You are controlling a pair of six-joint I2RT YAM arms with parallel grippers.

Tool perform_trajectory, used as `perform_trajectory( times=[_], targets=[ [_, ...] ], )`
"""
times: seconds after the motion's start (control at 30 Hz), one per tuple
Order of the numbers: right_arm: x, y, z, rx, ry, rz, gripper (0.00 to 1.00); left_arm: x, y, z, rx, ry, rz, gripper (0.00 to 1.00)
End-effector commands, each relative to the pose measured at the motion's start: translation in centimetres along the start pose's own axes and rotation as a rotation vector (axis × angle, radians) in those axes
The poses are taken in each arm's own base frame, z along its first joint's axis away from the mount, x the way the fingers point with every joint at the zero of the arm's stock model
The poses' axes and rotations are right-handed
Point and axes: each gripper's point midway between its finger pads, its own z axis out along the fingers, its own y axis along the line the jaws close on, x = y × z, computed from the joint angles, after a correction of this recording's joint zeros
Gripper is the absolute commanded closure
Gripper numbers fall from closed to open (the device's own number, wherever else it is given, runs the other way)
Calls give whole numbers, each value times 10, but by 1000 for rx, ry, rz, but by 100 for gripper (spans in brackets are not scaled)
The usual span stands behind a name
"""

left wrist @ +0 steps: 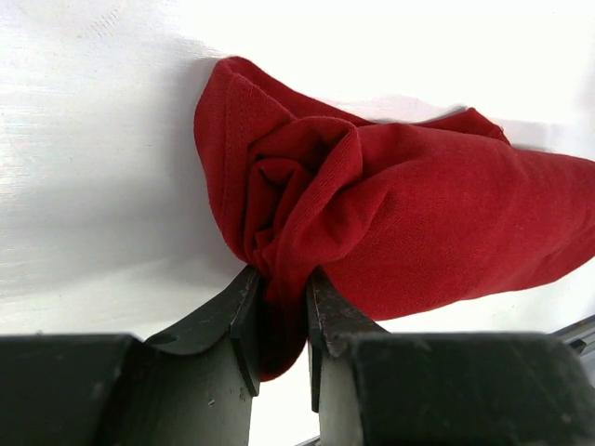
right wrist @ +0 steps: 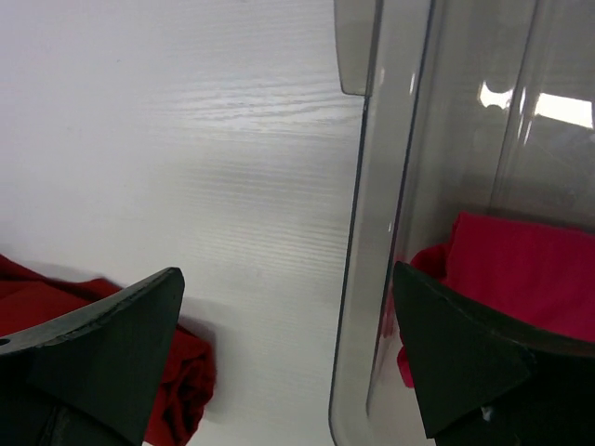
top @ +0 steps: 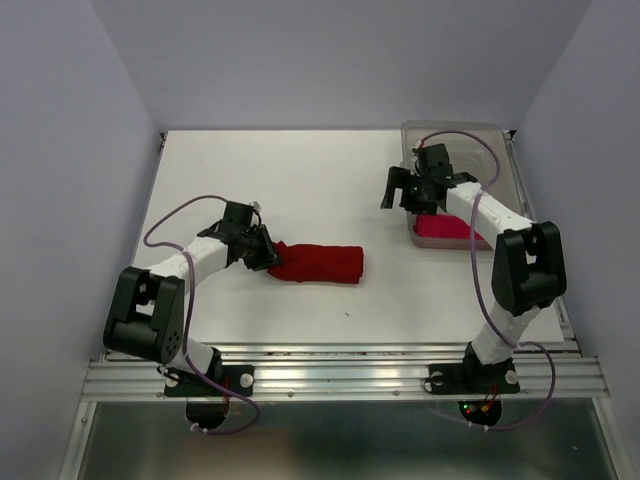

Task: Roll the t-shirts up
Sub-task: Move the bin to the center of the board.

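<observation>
Left gripper (left wrist: 282, 297) low on table, pinching crimson t-shirt roll (top: 318, 264) well left of clear bin (top: 460, 127); right gripper (top: 408, 192) spread wide over bin's left wall, pink t-shirt (top: 440, 228) inside.

A robotics laboratory test cell is shown. A bare white surface (top: 300, 180) is boxed in on the left, right and far sides by plain pale walls (top: 60, 150), in the manner of a purpose-built enclosure. Slotted aluminium rails (top: 340, 372) are fitted along the near edge, and a left arm (top: 200, 255) and a right arm (top: 490, 210), both black and white, are bolted to them. Purple cables (top: 165, 214) are looped openly along the arms, and small lit lamps (top: 470, 407) are seen at the right base. A clear plastic bin (top: 455, 132) is set at the far right corner.
</observation>
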Motion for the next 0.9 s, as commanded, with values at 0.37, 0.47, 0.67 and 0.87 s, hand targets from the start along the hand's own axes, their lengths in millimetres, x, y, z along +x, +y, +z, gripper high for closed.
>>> perform_trajectory(
  times=[0.37,0.47,0.67,0.87],
  targets=[
    [16,90,37,-88,47,-120,2,-8,4,-18,-6,-62,5,100],
    [13,95,27,-71,14,-128,2,-9,5,-19,-8,-64,6,100],
    [-15,102,-21,-84,-111,-100,2,-5,8,-18,-16,-53,11,100],
    [-4,102,-66,-100,-189,-44,2,-3,0,-22,40,-45,49,100]
  ],
)
